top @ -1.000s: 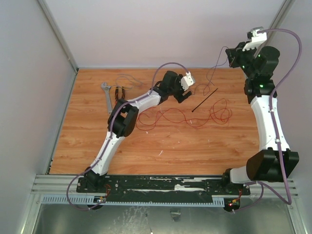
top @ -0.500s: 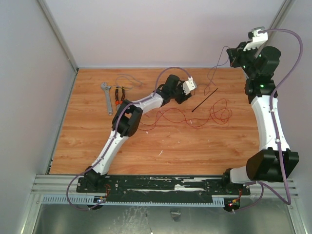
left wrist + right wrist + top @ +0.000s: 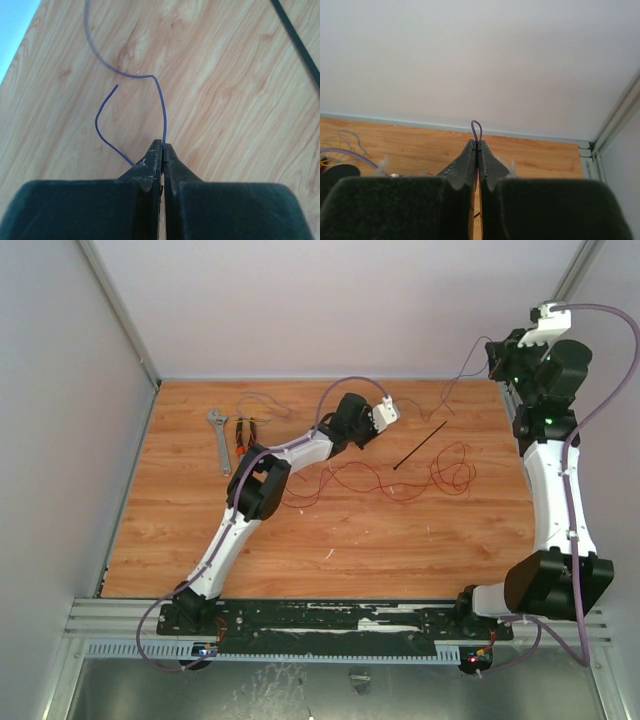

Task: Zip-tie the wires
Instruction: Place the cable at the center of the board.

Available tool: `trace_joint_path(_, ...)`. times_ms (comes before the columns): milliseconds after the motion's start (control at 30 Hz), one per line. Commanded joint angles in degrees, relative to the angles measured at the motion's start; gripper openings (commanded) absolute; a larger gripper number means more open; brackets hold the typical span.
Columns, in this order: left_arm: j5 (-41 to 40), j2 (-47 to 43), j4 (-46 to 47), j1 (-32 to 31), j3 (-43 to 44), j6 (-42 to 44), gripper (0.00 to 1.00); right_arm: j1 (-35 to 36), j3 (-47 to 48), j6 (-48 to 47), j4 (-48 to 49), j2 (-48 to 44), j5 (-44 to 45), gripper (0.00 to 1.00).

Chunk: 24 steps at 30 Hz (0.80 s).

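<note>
Two grippers clamp thin purple wires (image 3: 380,478), left gripper (image 3: 163,148) at twelve o'clock, right gripper (image 3: 477,145) raised beyond the zip tie (image 3: 420,445) at two, so gathering seems underway and bunching them comes next.

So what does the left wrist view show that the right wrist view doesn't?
Only the left wrist view: the left gripper shut on a purple wire whose loose end curls over the wooden table, and the black zip tie crossing the upper right corner. Only the right wrist view: the right gripper shut on a small purple loop, raised and facing the white back wall. Both: closed jaws pinching purple wire, with the table beyond.
</note>
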Motion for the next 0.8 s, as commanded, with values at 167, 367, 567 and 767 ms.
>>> trace_joint_path(167, -9.04, -25.41, 1.64, 2.19, -17.14, -0.2, 0.0, -4.18, -3.87, 1.94, -2.84, -6.72, 2.3, 0.0)
trace_joint_path(367, -16.87, -44.1, 2.2, 2.29, -34.14, -6.13, 0.0, -6.55, -9.6, 3.05, -4.65, -10.69, 4.41, 0.0)
trace_joint_path(567, -19.9, -60.46, 2.1, 2.21, -51.69, -14.4, 0.0, -7.92, -19.79, 6.6, -1.1, -16.27, 1.38, 0.0)
trace_joint_path(767, -24.81, -73.05, -0.43, 2.21, -63.29, -20.4, 0.0, -7.48, -31.08, 10.1, 2.13, -21.4, 2.64, 0.0)
